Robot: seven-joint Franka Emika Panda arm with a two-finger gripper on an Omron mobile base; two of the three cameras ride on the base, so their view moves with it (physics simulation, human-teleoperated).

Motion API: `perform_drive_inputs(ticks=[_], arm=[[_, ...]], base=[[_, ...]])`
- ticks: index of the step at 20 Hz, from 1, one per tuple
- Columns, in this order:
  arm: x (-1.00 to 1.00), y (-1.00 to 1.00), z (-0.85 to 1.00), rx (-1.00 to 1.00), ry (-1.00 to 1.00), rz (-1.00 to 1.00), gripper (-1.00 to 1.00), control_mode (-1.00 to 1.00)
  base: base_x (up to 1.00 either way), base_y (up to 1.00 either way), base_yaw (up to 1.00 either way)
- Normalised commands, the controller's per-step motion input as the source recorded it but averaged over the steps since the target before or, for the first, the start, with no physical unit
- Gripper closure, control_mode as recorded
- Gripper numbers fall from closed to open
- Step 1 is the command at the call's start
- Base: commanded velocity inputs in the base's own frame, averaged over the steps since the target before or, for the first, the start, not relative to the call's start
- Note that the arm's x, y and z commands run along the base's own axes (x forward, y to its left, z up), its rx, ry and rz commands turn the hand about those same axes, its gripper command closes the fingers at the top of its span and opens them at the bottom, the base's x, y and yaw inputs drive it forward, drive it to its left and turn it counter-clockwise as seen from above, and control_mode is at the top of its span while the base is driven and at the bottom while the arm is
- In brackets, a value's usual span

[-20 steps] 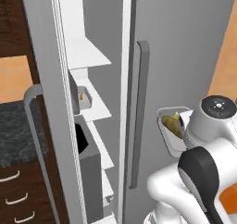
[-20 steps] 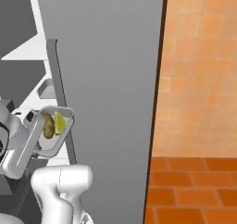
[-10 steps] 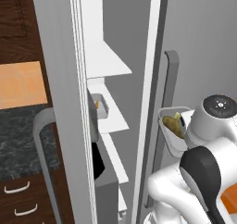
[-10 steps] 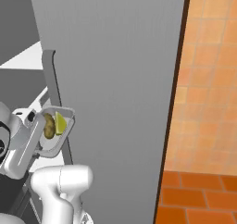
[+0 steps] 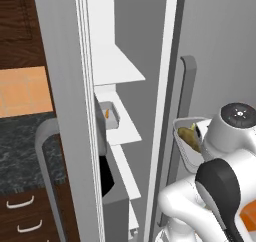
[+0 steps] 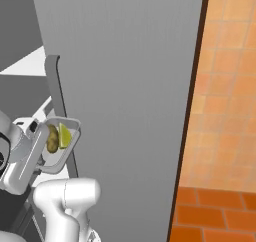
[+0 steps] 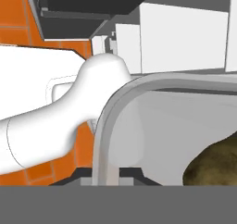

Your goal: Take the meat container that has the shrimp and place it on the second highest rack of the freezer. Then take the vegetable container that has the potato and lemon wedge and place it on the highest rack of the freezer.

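Observation:
The vegetable container (image 5: 186,142) hangs tilted in the air in front of the grey fridge, with my gripper (image 6: 39,145) shut on its rim. Inside it lie the olive-brown potato (image 6: 51,138) and the yellow lemon wedge (image 6: 65,135); the hand view shows the container's rim (image 7: 104,126) and the potato (image 7: 213,165) up close. The freezer (image 5: 130,46) stands open to the left of the container. Its highest rack (image 5: 117,66) is bare. On the second highest rack (image 5: 125,132) sits the meat container (image 5: 109,116) with the orange shrimp (image 5: 106,113).
The open freezer door (image 5: 65,101) with its curved handle (image 5: 44,161) stands at the left, in front of a dark counter (image 5: 20,151) and drawers. The fridge's shut door (image 6: 130,86) with a long handle (image 5: 186,96) is just behind the held container. Orange floor tiles (image 6: 220,216) lie to the right.
The whole picture has shifted, so the base has moved: the freezer opening now sits wider and nearer the middle of the left base view. The container stays in the gripper at the same spot.

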Motion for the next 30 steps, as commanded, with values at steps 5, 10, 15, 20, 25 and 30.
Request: perform_drive_inputs(ticks=[5, 10, 15, 20, 25, 30], arm=[[0.03, 0.14, 0.11, 0.0, -0.05, 0.07, 1.0, -1.0], [-0.14, 0.31, 0.29, 0.0, -0.13, 0.23, 1.0, -1.0], [-0.28, 0.11, 0.26, 0.01, -0.08, 0.22, 1.0, -1.0], [0.08, 0.57, 0.33, 0.0, -0.01, 0.5, 1.0, -1.0], [0.65, 0.71, 0.53, 0.0, -0.07, 0.2, 1.0, -1.0], [0.83, 0.41, 0.59, 0.02, -0.14, -0.06, 1.0, -1.0]], base=[[0.24, 0.2, 0.06], [0.0, 0.0, 0.0], [0.0, 0.0, 0.0], [0.0, 0.0, 0.0], [0.0, 0.0, 0.0], [0.0, 0.0, 0.0]])
